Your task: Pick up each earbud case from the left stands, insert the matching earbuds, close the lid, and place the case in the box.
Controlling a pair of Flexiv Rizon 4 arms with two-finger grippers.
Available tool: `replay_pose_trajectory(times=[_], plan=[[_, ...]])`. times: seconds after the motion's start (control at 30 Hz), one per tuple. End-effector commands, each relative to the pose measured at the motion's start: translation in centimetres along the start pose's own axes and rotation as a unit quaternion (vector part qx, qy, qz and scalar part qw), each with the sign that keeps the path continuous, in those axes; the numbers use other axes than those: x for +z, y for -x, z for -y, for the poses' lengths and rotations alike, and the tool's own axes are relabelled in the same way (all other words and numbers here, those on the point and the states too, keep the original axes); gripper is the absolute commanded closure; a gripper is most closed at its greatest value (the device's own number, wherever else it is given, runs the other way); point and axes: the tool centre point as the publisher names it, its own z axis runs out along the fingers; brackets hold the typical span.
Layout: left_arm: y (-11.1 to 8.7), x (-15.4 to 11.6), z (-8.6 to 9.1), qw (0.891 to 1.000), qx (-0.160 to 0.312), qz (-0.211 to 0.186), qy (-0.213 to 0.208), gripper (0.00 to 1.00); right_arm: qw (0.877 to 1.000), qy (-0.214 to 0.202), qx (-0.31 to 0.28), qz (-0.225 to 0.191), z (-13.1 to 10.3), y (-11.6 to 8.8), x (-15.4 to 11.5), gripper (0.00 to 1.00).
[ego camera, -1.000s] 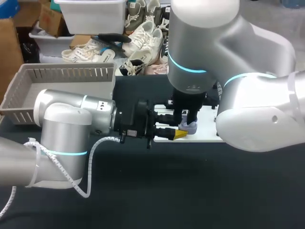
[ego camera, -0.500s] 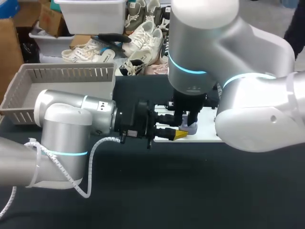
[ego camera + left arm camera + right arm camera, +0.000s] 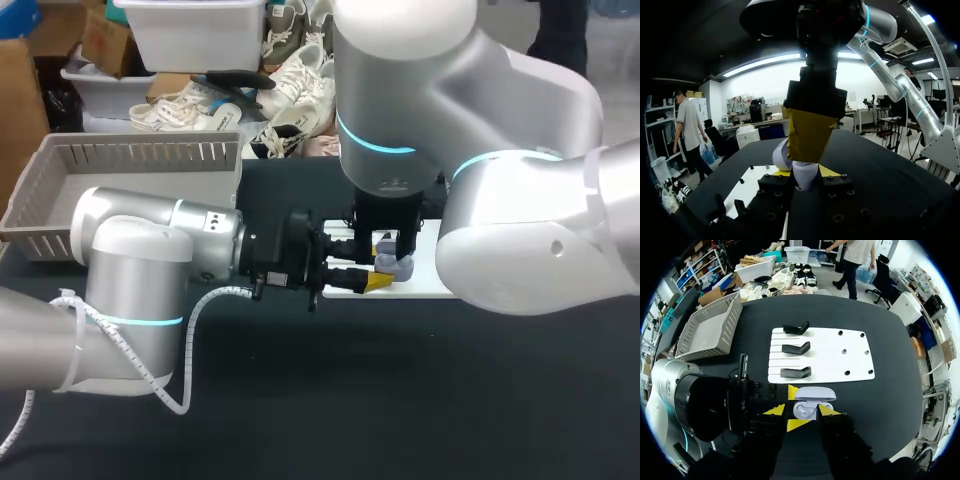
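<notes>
The right wrist view shows the earbud case with its lid open, beside the white board. Level left hand clamped on case; right hand points straight down, fingers spread astride it.

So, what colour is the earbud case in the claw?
Pale lavender; the earbud case shows best in the right wrist view.

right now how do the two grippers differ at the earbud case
The left gripper lies level, reaching in sideways; the right gripper points straight down. The left gripper is shut on the earbud case; the right gripper's fingers stand apart over it. Both have yellow tips.
</notes>
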Motion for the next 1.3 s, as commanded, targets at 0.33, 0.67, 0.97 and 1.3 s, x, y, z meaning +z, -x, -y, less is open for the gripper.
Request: replay_pose_trajectory(times=[0.33,0.67,0.97,1.3], plan=[[0.0,0.0,0.1,1.0,0.0,0.0,0.002,1.0,0.999,-0.031,0.031,0.029,1.9,1.6,-1.8,0.0],[0.0,0.0,0.1,1.0,0.0,0.0,0.002,1.0,0.995,-0.071,0.065,0.026,4.6,5.2,-0.4,0.0],[0.0,0.0,0.1,1.0,0.0,0.0,0.002,1.0,0.993,-0.086,0.082,-0.001,6.5,5.3,1.4,0.0],[0.0,0.0,0.1,1.0,0.0,0.0,0.002,1.0,0.993,-0.077,0.082,-0.025,7.0,2.6,1.9,0.0]])
